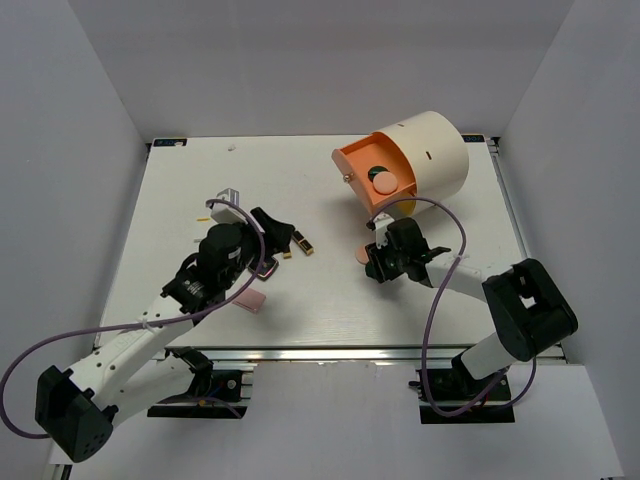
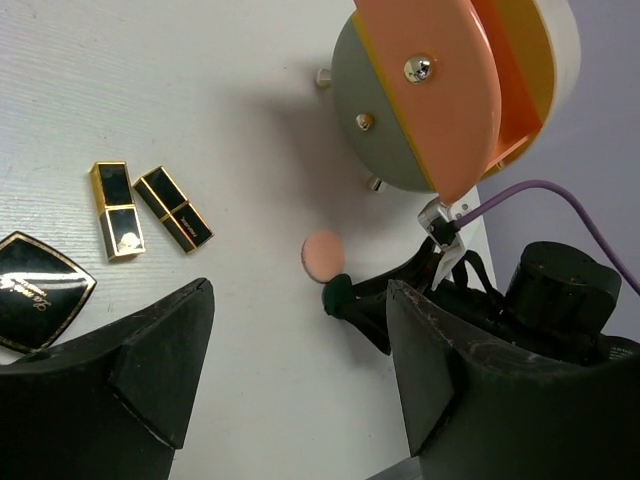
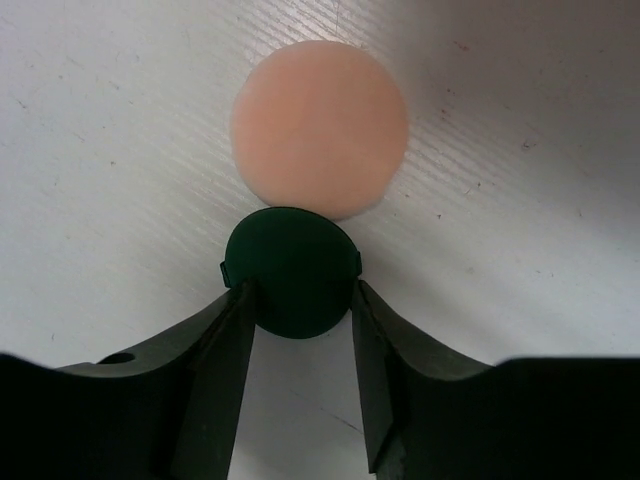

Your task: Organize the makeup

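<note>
My right gripper point(image 3: 297, 290) is shut on a dark green disc point(image 3: 290, 272) low over the table, with a peach disc point(image 3: 320, 128) lying just beyond it. In the top view the right gripper point(image 1: 373, 262) sits in front of the cream cylinder point(image 1: 425, 150), beside the peach disc point(image 1: 361, 254). My left gripper point(image 2: 300, 290) is open and empty high above the table. Two black-and-gold lipstick tubes point(image 2: 117, 208) lie ahead of it to the left, and a black compact point(image 2: 35, 290) lies by its left finger. A flat pink square point(image 1: 250, 300) lies beside the left arm.
The cylinder's orange drawer point(image 1: 375, 180) stands pulled open and holds a dark green disc point(image 1: 377, 170) and a pale disc point(image 1: 385, 182). Its yellow and grey drawer fronts point(image 2: 385, 130) are shut. White walls enclose the table on three sides.
</note>
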`<action>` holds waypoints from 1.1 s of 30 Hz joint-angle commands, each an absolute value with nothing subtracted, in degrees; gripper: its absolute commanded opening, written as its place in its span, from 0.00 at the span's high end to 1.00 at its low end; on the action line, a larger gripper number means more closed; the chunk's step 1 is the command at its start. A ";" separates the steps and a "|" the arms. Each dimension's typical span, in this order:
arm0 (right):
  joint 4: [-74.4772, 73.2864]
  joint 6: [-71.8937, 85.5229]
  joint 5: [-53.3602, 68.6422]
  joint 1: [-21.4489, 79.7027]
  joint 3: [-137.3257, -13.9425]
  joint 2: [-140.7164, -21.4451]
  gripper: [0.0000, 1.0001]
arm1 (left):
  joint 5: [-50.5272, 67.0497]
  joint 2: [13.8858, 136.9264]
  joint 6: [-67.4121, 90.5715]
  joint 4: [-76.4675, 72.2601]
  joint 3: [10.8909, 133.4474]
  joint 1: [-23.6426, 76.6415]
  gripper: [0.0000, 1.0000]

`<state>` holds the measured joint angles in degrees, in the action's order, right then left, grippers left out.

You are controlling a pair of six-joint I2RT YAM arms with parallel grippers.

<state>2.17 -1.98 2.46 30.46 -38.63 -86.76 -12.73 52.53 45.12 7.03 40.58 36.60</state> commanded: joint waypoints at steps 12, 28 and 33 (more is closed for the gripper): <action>-2.63 -3.78 2.37 31.46 -35.51 -76.57 1.00 | -5.19 58.42 51.59 -4.91 31.99 37.26 0.21; -6.51 -19.70 15.30 26.90 -51.75 -54.46 1.00 | 1.84 84.63 47.46 -10.28 46.66 43.06 0.21; -0.97 -16.09 13.28 25.93 -60.72 -62.04 1.00 | 2.11 87.54 47.11 -10.72 48.25 44.21 0.21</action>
